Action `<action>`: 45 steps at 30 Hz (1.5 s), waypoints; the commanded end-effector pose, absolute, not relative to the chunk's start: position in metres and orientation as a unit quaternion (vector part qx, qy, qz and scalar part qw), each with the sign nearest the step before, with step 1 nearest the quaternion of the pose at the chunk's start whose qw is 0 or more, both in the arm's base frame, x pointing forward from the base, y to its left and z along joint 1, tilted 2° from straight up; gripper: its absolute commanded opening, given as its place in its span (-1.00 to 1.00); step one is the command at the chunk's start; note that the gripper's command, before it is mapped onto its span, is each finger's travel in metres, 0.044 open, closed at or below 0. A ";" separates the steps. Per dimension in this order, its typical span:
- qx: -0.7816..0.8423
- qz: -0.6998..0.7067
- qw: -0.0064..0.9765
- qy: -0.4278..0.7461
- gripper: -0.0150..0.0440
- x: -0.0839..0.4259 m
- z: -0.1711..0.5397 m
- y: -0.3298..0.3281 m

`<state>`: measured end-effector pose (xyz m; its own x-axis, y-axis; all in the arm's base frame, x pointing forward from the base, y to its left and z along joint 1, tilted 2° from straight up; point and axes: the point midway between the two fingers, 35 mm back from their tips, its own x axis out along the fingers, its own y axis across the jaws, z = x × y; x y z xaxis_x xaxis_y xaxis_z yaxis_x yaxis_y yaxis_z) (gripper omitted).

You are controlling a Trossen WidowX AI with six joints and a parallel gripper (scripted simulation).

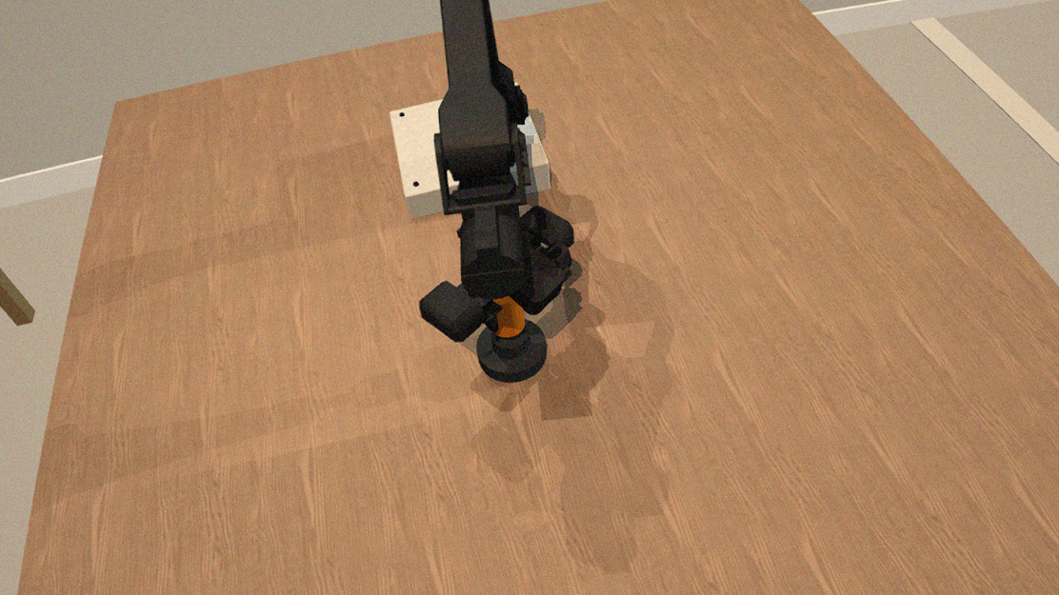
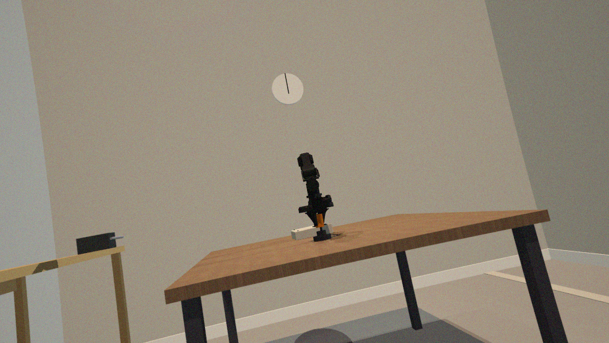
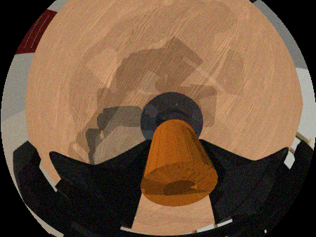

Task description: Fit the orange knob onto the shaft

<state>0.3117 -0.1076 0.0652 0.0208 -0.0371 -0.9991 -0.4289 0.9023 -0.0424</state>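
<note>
The orange knob (image 1: 508,318) (image 2: 319,220) (image 3: 177,151) stands upright between the fingertips of my gripper (image 1: 507,312) (image 2: 318,220) (image 3: 175,144), which is shut on it. The dark round pedestal (image 1: 513,367) (image 2: 322,237) (image 3: 172,99) stands on the table right below the knob. In the exterior view a short piece of dark shaft shows between the knob's lower end and the pedestal, so the knob is above the pedestal and not down on it. The shaft's top and its flat side are hidden. How far the shaft is inside the knob cannot be told.
A cream block (image 1: 421,152) (image 2: 303,232) with small dark holes lies on the wooden table (image 1: 284,465) (image 2: 264,272) behind the pedestal, partly hidden under the arm. A side table (image 2: 63,260) with a dark box (image 2: 95,243) stands apart at the left.
</note>
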 end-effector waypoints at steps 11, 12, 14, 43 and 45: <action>-0.172 0.141 0.695 0.684 -0.49 0.313 0.065 -0.108; -0.172 0.141 0.695 0.684 -0.49 0.313 0.065 -0.108; -0.172 0.141 0.695 0.684 -0.49 0.313 0.066 -0.108; -0.244 0.212 0.673 0.665 -0.49 0.314 0.067 -0.108; -0.244 0.212 0.673 0.665 -0.49 0.313 0.067 -0.108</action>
